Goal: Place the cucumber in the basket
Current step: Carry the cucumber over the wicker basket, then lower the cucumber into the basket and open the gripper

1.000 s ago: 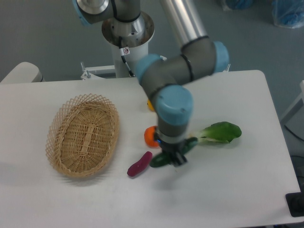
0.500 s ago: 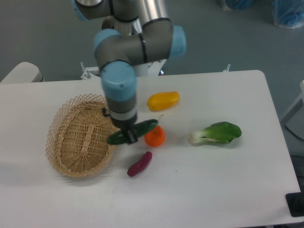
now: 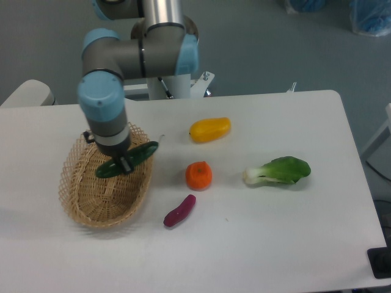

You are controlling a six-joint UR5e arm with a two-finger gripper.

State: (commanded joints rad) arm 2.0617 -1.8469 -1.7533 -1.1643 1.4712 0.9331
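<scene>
Leftward travel since the earlier frames: arm and cucumber (image 3: 126,159) went from the surface's (image 3: 275,244) middle to above the basket (image 3: 79,201). Tool (image 3: 125,164) is clamped on the cucumber near mid-length, holding it roughly level over the basket's upper half, one end reaching past the right rim. Judgement: shift slightly left, align it with the basket's long axis, lower, then release. Bok choy (image 3: 278,171), yellow vegetable (image 3: 209,129), orange (image 3: 199,175) and purple sweet potato (image 3: 179,210) lie right.
</scene>
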